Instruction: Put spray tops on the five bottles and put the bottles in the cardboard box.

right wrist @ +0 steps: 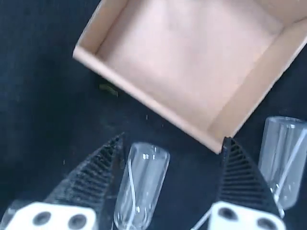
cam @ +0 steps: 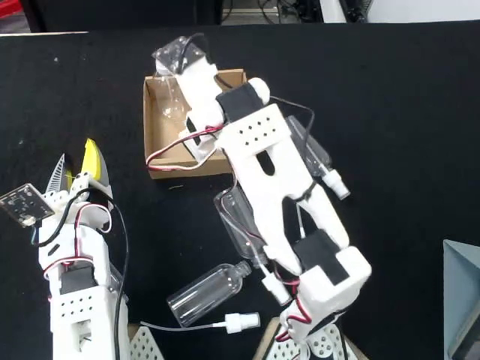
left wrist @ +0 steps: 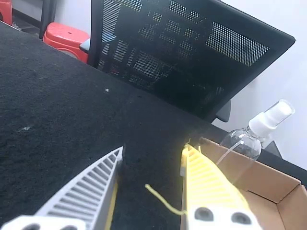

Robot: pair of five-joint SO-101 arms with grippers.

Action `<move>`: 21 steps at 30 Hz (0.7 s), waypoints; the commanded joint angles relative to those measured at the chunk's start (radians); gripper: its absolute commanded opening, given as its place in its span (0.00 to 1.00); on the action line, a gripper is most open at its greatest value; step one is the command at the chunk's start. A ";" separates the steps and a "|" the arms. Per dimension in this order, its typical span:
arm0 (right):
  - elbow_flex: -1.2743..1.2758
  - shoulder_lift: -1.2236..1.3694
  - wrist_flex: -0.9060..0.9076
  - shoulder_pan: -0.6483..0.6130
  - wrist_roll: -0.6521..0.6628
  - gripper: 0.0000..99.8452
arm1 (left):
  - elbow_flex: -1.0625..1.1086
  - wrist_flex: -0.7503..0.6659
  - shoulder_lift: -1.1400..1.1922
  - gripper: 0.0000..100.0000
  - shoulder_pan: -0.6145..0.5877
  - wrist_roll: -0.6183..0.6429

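The right black-fingered claw [right wrist: 172, 140] gapes wide and grips nothing, straddling a clear plastic bottle [right wrist: 141, 187] that lies on the black bench [right wrist: 38, 96] just short of the near wall of the brown cardboard box [right wrist: 144, 103]. The left yellow-and-grey claw [left wrist: 153, 148] is likewise spread and empty, with open bench ahead and the box corner just beside its yellow finger [left wrist: 206, 187]

Left hand [left wrist: 152, 149] sits open off to the left; right hand [right wrist: 171, 141], open too, by the box.

A bottle [cam: 206, 294] lies on the table [cam: 397, 90], a spray top [cam: 241, 322] just beside it.
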 commanded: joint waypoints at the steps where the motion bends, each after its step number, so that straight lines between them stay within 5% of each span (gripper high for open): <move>1: -0.061 -0.096 0.058 0.035 0.061 0.26 | 0.025 0.002 -0.012 0.19 -0.013 -0.008; 21: 0.002 -0.059 0.009 0.428 0.221 0.26 | 0.025 0.003 -0.012 0.19 -0.015 -0.008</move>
